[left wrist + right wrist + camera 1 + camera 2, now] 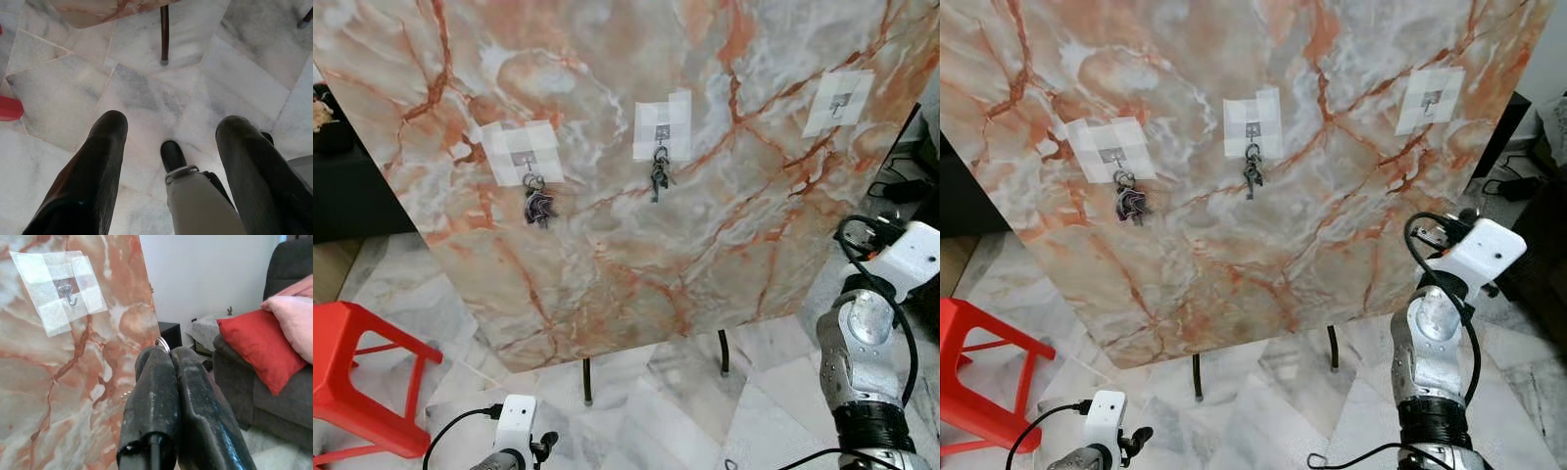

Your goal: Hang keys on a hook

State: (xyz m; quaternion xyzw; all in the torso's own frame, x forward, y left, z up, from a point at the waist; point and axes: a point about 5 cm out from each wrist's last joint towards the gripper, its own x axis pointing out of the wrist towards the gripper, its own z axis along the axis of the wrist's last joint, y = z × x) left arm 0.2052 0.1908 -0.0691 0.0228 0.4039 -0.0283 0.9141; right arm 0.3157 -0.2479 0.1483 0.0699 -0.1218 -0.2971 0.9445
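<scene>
Marble board [636, 255], right claw [164, 352] on key ring [163, 344]

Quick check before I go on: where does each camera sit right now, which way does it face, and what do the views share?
Left and right eye views: on the head, facing the marble board with three hooks; both forearms show low.
Left wrist view: points down at the floor between the open left gripper.
Right wrist view: looks along the right gripper, shut on a key ring, toward the empty hook.
Shared: that empty hook.
</scene>
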